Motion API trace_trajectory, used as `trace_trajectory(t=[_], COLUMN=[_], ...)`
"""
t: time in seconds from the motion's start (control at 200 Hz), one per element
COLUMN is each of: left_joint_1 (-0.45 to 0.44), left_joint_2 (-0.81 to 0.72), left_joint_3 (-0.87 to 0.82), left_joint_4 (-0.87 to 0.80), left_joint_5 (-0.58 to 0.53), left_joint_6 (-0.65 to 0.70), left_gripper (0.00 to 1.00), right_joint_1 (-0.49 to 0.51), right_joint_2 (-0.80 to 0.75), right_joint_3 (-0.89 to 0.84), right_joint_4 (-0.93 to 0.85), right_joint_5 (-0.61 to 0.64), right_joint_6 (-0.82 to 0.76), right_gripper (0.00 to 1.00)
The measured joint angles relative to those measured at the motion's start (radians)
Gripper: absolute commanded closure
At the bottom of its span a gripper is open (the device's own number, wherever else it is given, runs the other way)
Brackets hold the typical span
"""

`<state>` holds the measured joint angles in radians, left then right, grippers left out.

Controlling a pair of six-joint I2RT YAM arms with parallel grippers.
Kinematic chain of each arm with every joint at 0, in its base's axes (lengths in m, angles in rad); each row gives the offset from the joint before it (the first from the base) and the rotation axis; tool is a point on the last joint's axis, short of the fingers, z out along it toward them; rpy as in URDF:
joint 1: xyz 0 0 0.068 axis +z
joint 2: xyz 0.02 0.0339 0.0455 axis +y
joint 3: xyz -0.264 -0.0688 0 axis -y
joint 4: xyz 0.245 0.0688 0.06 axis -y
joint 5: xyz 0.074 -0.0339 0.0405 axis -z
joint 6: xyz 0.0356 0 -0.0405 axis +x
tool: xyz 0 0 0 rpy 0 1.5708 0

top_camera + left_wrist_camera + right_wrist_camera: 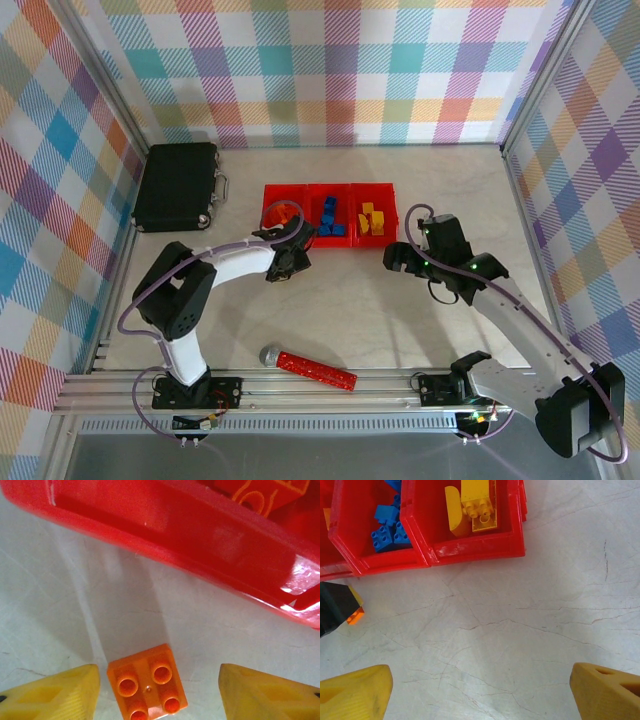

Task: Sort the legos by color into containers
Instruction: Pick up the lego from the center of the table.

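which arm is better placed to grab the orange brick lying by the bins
Left. The left hand is open with the orange brick on the table between its fingers, beside the red bin. The right hand is open over bare table, well away from that brick.

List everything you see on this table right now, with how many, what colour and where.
containers: three, red, joined in a row, far middle of the table
orange legos: a few, left bin, partly hidden
loose orange lego: one, on the table before the left bin
blue legos: several, middle bin
yellow legos: several, right bin
case: one, black, far left
studded bar: one, red with grey end, near edge
left gripper: open, either side of the loose orange lego
right gripper: open, over bare table
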<state>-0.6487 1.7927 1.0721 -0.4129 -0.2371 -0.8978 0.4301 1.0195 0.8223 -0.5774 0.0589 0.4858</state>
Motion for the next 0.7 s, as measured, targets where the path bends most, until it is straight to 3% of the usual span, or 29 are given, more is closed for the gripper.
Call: trace_trajectory(t=[0.7], left_joint_1=[-0.019], left_joint_2=[0.037], left_joint_3=[0.03], left_joint_4=[-0.067], left_joint_5=[-0.056], left_joint_6=[0.061], left_gripper=[0.63], right_joint_1=[0.0], right_joint_2=[-0.039], right_joint_3=[-0.003], right_joint_4=[-0.007], right_joint_5=[0.022], right_joint_6=[-0.004], right_gripper=[0.08])
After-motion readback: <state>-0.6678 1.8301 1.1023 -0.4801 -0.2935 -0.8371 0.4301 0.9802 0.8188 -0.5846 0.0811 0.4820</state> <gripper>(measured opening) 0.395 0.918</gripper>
